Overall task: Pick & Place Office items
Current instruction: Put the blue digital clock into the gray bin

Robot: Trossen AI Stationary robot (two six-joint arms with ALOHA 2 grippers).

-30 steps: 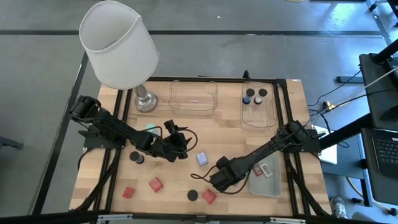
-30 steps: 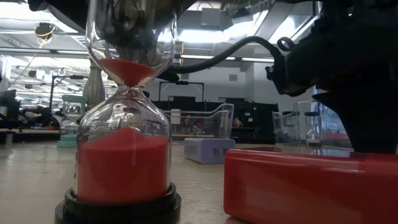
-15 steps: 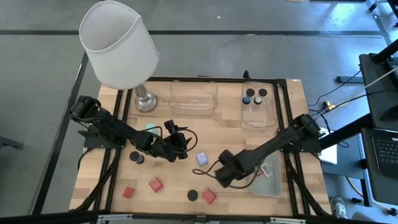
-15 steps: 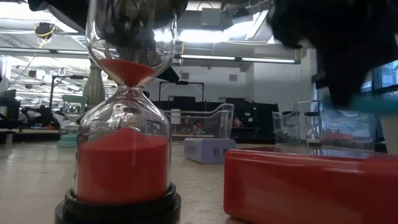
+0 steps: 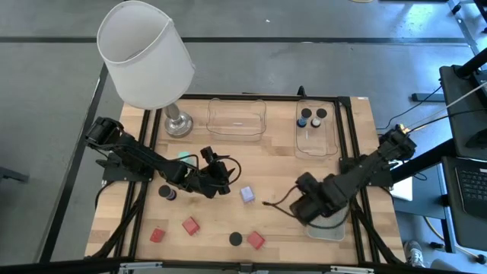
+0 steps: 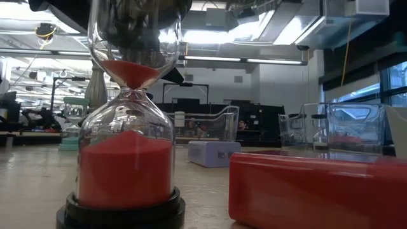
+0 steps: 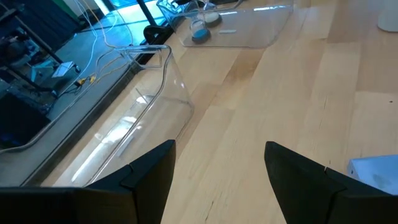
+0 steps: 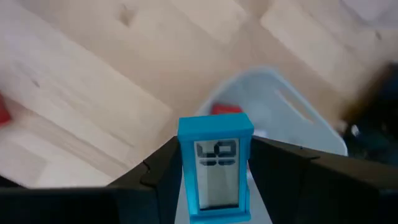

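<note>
The right pincer (image 8: 214, 186) is clamped on a small blue timer (image 8: 215, 168), its little grey display facing up, and it holds the piece above the pale tray (image 5: 329, 225) at the counter's (image 5: 274, 152) right front corner. Under it, a red piece (image 8: 225, 109) lies in that tray.

The left pincer (image 5: 221, 185) waits low over the middle of the counter, its fingers parted about halfway with nothing between them, and the lavender-blue cube (image 5: 247, 195) sits just beside it.

Along the front edge lie three small red blocks (image 5: 190, 225), (image 5: 157, 235), (image 5: 256, 240) and a black-based hourglass (image 5: 236, 239) with red sand. Another short black cylinder (image 5: 167, 192) stands near the left arm.

Two dark cylinders (image 5: 304, 120) rest in the clear tray (image 5: 332, 129) at the back right. A second clear tray (image 5: 237, 118) sits beside the white-shaded lamp (image 5: 146, 55).
</note>
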